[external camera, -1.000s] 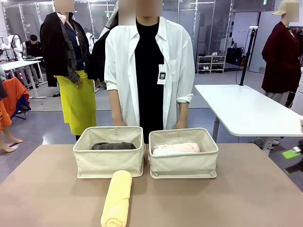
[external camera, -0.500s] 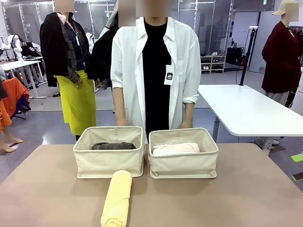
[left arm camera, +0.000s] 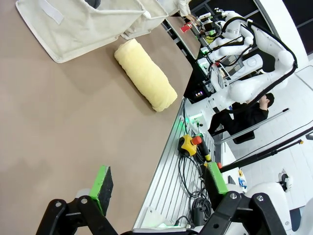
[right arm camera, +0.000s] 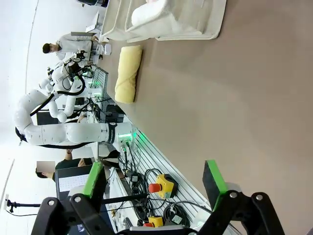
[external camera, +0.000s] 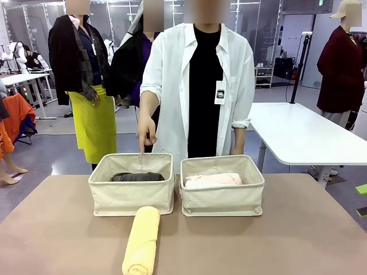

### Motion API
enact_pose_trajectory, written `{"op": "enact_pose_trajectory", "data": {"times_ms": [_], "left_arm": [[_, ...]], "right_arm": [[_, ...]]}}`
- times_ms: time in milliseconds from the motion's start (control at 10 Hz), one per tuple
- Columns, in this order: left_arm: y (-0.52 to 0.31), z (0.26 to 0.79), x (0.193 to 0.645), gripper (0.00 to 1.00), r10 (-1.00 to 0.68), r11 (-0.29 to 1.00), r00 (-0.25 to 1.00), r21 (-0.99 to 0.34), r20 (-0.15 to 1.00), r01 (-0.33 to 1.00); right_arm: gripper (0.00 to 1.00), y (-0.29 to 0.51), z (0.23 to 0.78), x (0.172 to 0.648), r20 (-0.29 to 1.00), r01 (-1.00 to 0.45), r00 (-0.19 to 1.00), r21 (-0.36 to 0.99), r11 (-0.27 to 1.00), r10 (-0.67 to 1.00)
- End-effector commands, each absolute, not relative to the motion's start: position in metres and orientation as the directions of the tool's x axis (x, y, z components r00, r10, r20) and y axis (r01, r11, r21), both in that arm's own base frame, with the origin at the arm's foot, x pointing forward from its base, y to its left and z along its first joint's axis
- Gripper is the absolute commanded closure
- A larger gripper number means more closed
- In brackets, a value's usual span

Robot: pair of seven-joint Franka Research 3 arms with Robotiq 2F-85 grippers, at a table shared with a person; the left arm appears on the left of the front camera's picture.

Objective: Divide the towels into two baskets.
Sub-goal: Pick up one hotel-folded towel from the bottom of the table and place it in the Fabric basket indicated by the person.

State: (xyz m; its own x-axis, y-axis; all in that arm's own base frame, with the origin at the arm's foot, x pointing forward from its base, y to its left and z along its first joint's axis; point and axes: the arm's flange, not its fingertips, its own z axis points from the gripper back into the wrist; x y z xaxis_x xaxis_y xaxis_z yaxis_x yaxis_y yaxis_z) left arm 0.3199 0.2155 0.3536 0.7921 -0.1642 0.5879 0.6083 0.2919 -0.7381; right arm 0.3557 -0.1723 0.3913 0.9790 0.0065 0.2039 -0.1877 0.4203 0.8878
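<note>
Two cream canvas baskets stand side by side at the table's far middle. The left basket [external camera: 132,197] holds a dark grey towel [external camera: 137,177]. In the right basket [external camera: 222,200] lies a pale pink towel [external camera: 215,179]. A pale yellow towel [external camera: 141,240] lies rolled on the table in front of the left basket. The person's hand [external camera: 147,133] points a finger down over the left basket. My left gripper [left arm camera: 159,181] is open above the table's near edge, far from the yellow towel [left arm camera: 145,74]. My right gripper [right arm camera: 153,178] is open too, at the table's right edge [external camera: 363,200].
The brown table [external camera: 287,240] is bare around the yellow towel. Along its near edge run a rail with cables and a yellow emergency-stop box [left arm camera: 188,144]. A white table [external camera: 298,132] stands behind at the right. People stand in the background.
The person has stepped slightly to the right and raised one hand to point down at the left basket. My right gripper has drawn back towards the right edge. The towels have not moved.
</note>
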Motion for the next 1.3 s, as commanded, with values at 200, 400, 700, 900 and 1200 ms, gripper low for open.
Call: {"op": "enact_pose_trajectory", "data": {"times_ms": [200, 400, 700, 900, 1200], "left_arm": [[0.216, 0.356, 0.315, 0.04, -0.160, 0.293, 0.792, -0.737, 0.590, 0.608], [0.216, 0.356, 0.315, 0.04, -0.160, 0.293, 0.792, -0.737, 0.590, 0.608], [0.216, 0.356, 0.315, 0.04, -0.160, 0.293, 0.792, -0.737, 0.590, 0.608], [0.185, 0.373, 0.327, 0.04, -0.209, 0.311, 0.798, -0.735, 0.565, 0.602], [0.096, 0.400, 0.325, 0.04, -0.315, 0.422, 0.866, -0.761, 0.388, 0.494]], "right_arm": [[0.00, -0.170, 0.394, 0.352, 0.212, -0.195, 0.977, 0.889, 0.415, 0.006], [0.00, -0.170, 0.394, 0.352, 0.212, -0.195, 0.977, 0.889, 0.415, 0.006], [0.00, -0.170, 0.394, 0.352, 0.212, -0.195, 0.977, 0.889, 0.415, 0.006], [0.00, -0.170, 0.394, 0.352, 0.212, -0.195, 0.977, 0.889, 0.415, 0.006], [0.00, -0.170, 0.394, 0.352, 0.212, -0.195, 0.977, 0.889, 0.415, 0.006]]}}
